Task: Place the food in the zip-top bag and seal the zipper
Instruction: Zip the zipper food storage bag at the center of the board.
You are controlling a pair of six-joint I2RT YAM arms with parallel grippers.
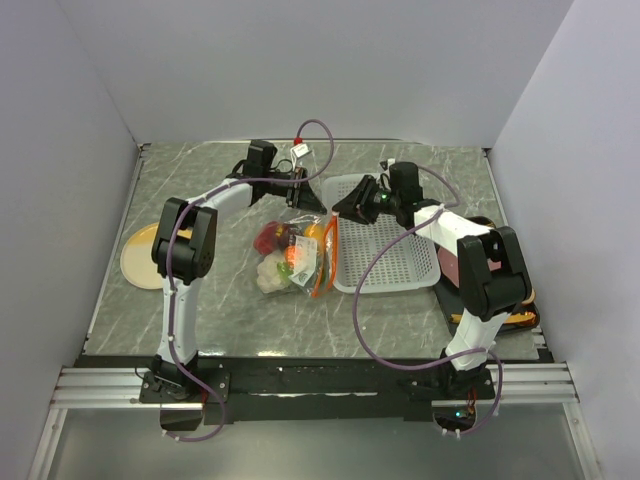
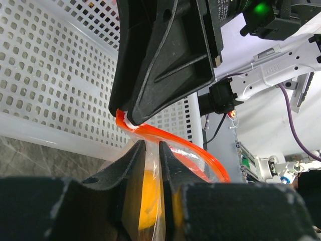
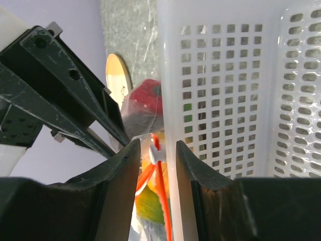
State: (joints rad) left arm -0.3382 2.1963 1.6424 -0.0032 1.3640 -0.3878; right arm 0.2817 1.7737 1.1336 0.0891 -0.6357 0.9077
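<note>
Left claw (image 2: 152,149) pinches shut on the clear film of the zip-top bag (image 1: 285,264), food (image 1: 270,238) inside, just under the zipper (image 1: 322,265). The strip runs near-to-far beside the basket (image 1: 390,250). Right claw (image 3: 157,145), jaws apart, straddles its far end and looks better placed to seal it.

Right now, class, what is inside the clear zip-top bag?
Through the zip-top bag show a red pepper, white cauliflower and an orange-yellow piece. Those pieces and the crinkled film cover anything lying beneath them.
</note>
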